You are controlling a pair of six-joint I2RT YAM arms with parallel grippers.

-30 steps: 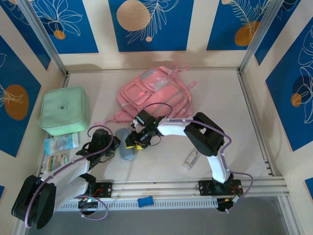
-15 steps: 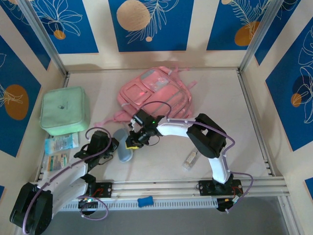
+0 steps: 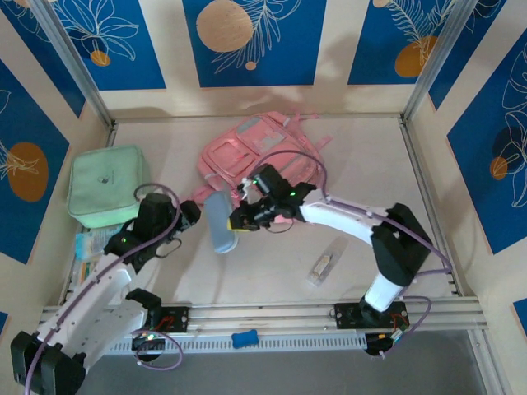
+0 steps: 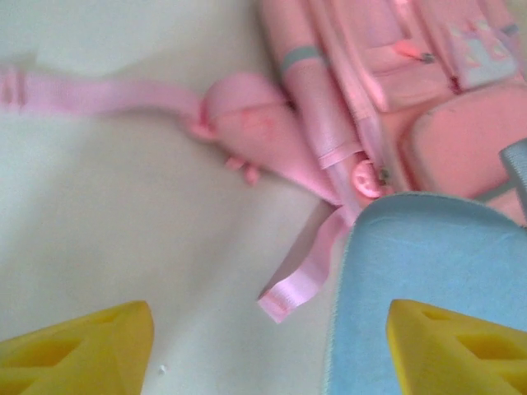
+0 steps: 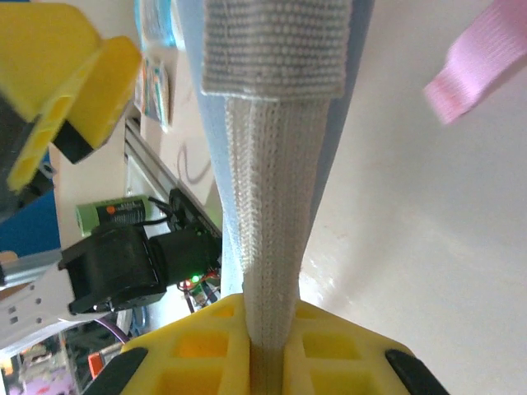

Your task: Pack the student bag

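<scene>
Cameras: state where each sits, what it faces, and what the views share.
Top external: above, behind the bases, looking down; both arms, student bag, blue pouch.
Left wrist: on left arm, facing bag and pouch; left gripper open.
Right wrist: on right arm, looking along the pouch; right gripper pinches its edge.
Shared: the pouch.

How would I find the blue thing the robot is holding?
Find the big pink student bag. Just in front of it, the right gripper pinches a long, soft pouch. It's pale blue, not mint green like the square case on the left.
</scene>
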